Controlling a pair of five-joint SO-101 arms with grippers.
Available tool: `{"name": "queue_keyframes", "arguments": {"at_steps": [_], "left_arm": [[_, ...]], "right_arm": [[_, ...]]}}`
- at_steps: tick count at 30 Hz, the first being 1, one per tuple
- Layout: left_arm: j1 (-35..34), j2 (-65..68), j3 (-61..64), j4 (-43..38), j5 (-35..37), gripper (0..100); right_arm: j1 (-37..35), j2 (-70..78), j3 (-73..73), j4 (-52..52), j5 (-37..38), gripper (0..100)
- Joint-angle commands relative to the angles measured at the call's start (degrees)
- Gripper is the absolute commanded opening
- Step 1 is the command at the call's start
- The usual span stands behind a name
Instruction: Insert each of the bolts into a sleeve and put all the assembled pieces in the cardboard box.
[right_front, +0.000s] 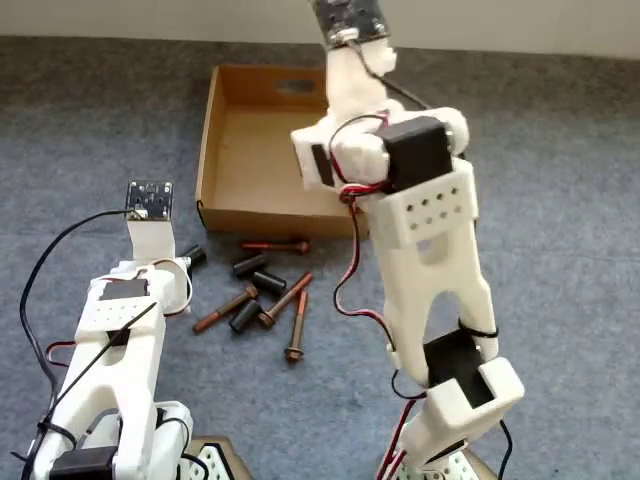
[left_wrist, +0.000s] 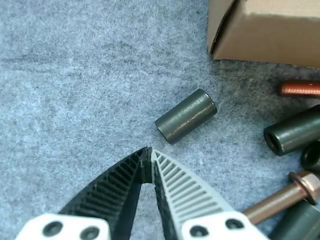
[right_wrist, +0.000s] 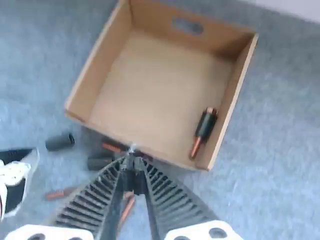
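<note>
1. 1 assembled piece (right_wrist: 202, 131), a bolt in a sleeve, lies flat inside the cardboard box (right_wrist: 87, 80), just beside a side wall.
2. The cardboard box sits open-topped toward the far edge of the bench (right_front: 560, 200), which is covered in grey felt. Its far wall has a handle cut-out.
3. 4 loose bolts (right_front: 287, 298) lie on the felt in front of the box's near wall. 1 lies along that wall and 3 are fanned out nearer the arms.
4. 3 loose sleeves (right_front: 250, 264) lie on their sides among those bolts.
5. 1 lone sleeve (left_wrist: 186, 116) lies on its side apart from that cluster, toward the left arm and near the box's corner.
6. The left gripper (left_wrist: 149, 152) is clenched with its tips meeting. It is low over the felt, just short of the lone sleeve and not touching it.
7. The right gripper (right_wrist: 131, 161) is clenched with its fingers together, high over the box's near wall.
</note>
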Motion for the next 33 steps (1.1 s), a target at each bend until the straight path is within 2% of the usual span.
{"name": "queue_keyframes", "arguments": {"at_steps": [1, 7, 16, 20, 27, 33], "left_arm": [[0.0, -0.2, -0.3, -1.0, -0.3, 1], [0.0, -0.2, -0.3, -1.0, -0.3, 1], [-0.1, -0.2, -0.3, -1.0, -0.3, 1], [-0.1, -0.2, -0.4, -1.0, -0.3, 1], [-0.2, -0.2, -0.4, -1.0, -0.3, 1], [-0.5, -0.4, -0.5, -1.0, -0.3, 1]], "right_arm": [[-2.8, -2.8, 4.7, -0.8, -0.4, 0.5], [-8.1, -2.8, 10.3, -0.8, 3.3, 0.5], [-8.9, -3.2, 18.6, -4.1, 3.5, 0.5], [-10.2, -8.9, 24.1, -7.4, 3.5, 0.5], [-10.6, -24.3, 47.9, -21.8, 3.6, 0.6], [-9.9, -26.5, 64.0, -29.5, 10.6, 1.0]]}}
